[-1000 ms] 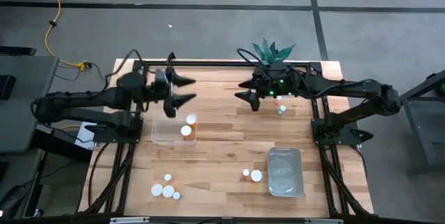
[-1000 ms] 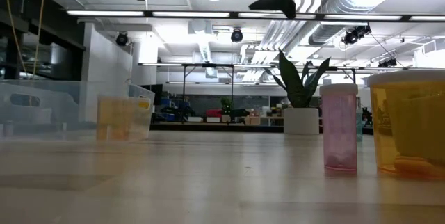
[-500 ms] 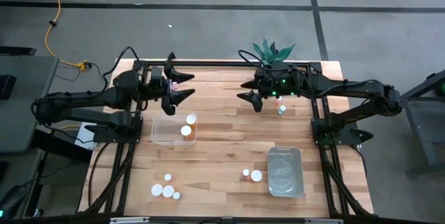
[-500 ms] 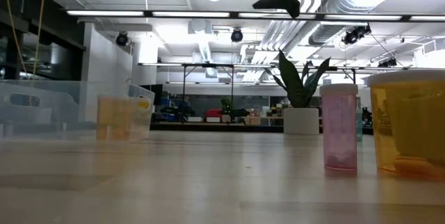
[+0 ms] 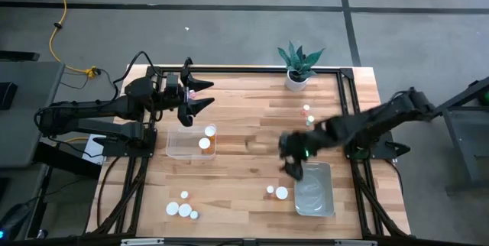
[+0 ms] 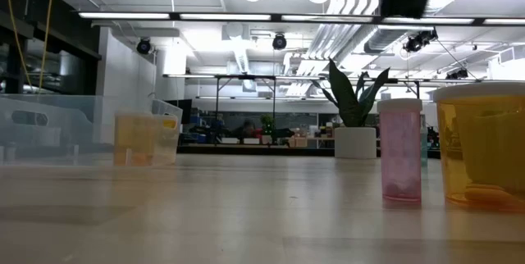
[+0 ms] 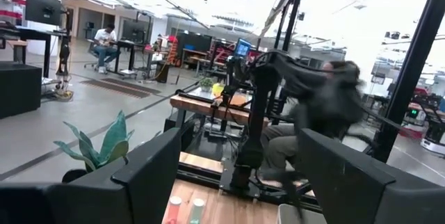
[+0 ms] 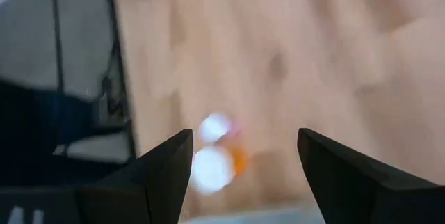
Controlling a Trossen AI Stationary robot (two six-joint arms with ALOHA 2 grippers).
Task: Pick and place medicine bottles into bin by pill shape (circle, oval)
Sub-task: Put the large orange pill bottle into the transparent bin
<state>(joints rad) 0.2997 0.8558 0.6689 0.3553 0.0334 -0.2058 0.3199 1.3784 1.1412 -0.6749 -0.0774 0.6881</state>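
Right gripper (image 5: 293, 157) has swung from the table's back edge to the near right bin (image 5: 314, 189), fingers spread, empty, above two medicine bottles (image 5: 276, 192). Left gripper (image 5: 200, 95) hovers released behind the left bin (image 5: 180, 145).

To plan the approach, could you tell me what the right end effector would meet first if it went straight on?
Probably the two white-capped bottles ahead of the open right end effector, beside the clear bin; depth is unclear.
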